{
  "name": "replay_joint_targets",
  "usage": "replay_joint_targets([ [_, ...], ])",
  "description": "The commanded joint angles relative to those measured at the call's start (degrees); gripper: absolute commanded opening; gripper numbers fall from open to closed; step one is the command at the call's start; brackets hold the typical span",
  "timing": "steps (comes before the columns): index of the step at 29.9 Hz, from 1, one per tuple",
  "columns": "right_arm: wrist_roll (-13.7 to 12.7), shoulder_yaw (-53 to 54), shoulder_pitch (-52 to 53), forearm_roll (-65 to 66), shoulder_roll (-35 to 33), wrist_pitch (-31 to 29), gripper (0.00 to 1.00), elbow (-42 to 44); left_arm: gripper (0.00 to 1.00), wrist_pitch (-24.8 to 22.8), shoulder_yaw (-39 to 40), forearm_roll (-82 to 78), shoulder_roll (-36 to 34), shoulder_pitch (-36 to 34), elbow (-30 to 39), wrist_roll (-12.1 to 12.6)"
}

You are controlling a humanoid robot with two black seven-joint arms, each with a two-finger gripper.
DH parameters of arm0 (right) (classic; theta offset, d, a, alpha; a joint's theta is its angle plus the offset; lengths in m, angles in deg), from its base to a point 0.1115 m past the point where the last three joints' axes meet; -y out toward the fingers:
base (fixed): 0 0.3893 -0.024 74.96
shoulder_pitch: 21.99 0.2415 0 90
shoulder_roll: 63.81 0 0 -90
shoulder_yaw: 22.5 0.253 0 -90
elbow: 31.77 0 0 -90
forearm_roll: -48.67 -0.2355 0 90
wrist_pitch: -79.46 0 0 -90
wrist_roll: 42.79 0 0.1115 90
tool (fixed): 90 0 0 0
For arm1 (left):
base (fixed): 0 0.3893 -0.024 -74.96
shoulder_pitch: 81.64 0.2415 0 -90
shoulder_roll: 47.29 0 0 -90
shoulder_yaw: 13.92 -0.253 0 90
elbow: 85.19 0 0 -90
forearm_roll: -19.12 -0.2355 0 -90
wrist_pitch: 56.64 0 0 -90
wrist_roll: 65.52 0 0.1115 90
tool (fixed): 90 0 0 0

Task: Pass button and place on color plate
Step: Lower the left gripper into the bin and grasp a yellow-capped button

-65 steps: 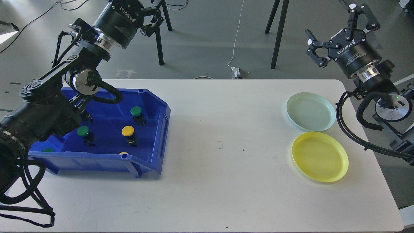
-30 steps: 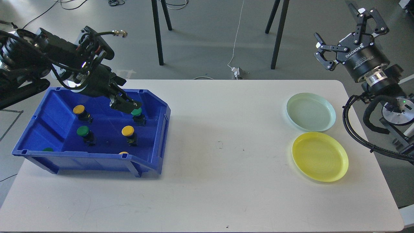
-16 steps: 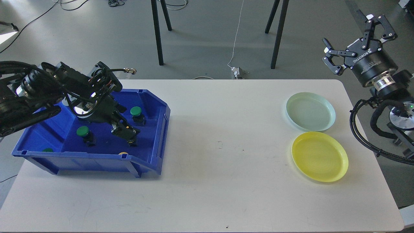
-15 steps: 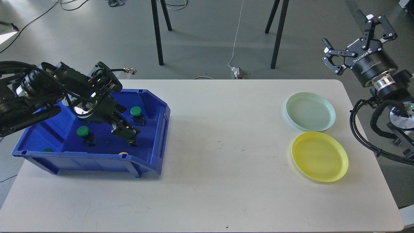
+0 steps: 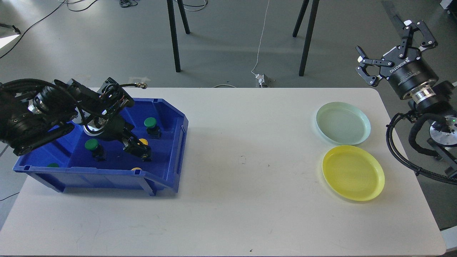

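A blue bin (image 5: 107, 175) at the table's left holds several push buttons. Green-capped ones stand at the back right (image 5: 150, 122), the middle (image 5: 91, 144) and the front left corner (image 5: 53, 165). A yellow cap (image 5: 136, 169) peeks over the front wall. My left gripper (image 5: 137, 150) is down inside the bin at another yellow button (image 5: 143, 141), which it partly covers; its fingers are too dark to tell apart. My right gripper (image 5: 387, 39) is open and empty, raised off the table's far right corner. A pale green plate (image 5: 342, 122) and a yellow plate (image 5: 352, 172) lie at the right.
The white table (image 5: 242, 200) stretches between the bin and the plates. Black stand legs (image 5: 174, 39) and a white cable (image 5: 262, 35) are on the floor behind the table. My left arm (image 5: 43, 110) lies over the bin's left half.
My left arm has swung down from above the bin, and its gripper now sits low at the yellow button. My right gripper has drifted slightly to the right, still open.
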Motion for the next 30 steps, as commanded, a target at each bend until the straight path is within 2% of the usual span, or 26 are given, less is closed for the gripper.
replay_joint_targets([
  [1, 0.1, 0.1, -0.1, 0.0, 0.0, 0.0, 0.99, 0.0, 0.97, 0.0, 0.0, 0.1, 0.8, 1.0, -1.3, 0.0],
  [6, 0.1, 0.1, -0.5, 0.0, 0.0, 0.0, 0.99, 0.0, 0.96, 0.0, 0.0, 0.2, 1.8, 1.1, -1.6, 0.0],
  [10, 0.1, 0.1, -0.6, 0.0, 0.0, 0.0, 0.99, 0.0, 0.88, 0.0, 0.1, 0.5, 2.1, 1.1, -2.6, 0.0],
  [21, 0.1, 0.1, -1.0, 0.0, -0.1, 0.0, 0.99, 0.0, 0.85, 0.0, 0.1, 2.2, 4.1, 3.3, -6.6, 0.0],
  [26, 0.1, 0.1, -1.0, 0.0, -0.1, 0.0, 0.99, 0.0, 0.78, 0.0, 0.1, 3.6, 4.3, 3.5, -6.8, 0.0],
  [30, 0.1, 0.1, -1.6, -0.1, -0.1, 0.0, 0.99, 0.0, 0.77, 0.0, 0.2, 4.5, 4.9, 3.5, -8.1, 0.0],
])
